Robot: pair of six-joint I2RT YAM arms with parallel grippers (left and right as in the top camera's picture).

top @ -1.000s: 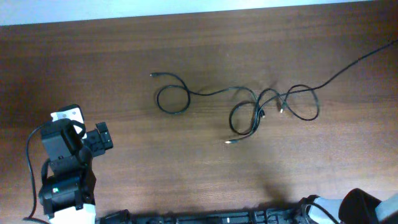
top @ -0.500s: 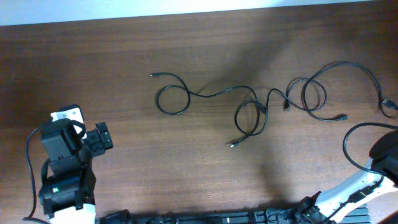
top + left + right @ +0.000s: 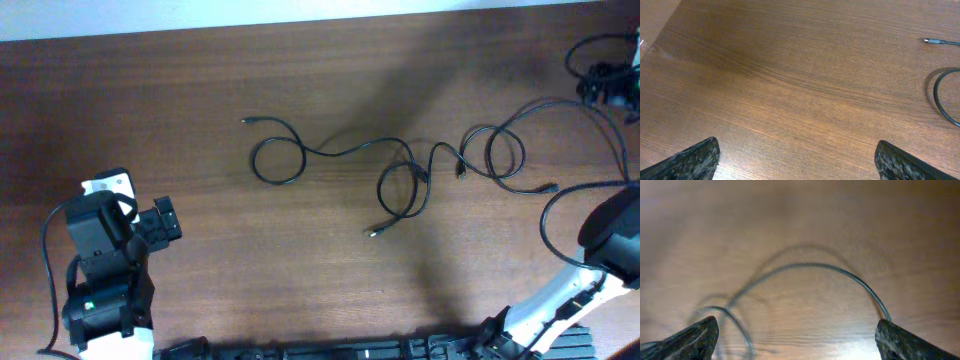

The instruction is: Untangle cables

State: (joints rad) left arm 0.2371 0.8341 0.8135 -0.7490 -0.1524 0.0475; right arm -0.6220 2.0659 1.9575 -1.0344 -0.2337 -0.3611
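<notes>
Black thin cables (image 3: 410, 165) lie knotted on the brown wooden table (image 3: 200, 80), well ahead of your left claw (image 3: 165, 220) and off to its right. Only one plug tip (image 3: 939, 42) and the edge of a cable loop (image 3: 940, 97) reach that claw's wrist view. Its fingers stand wide apart, gripping nothing. Your right claw (image 3: 797, 340) is spread open too. A blurred cable arc (image 3: 810, 266) curves just ahead of it, and the arc's near end drops beside one finger (image 3: 910, 342).
</notes>
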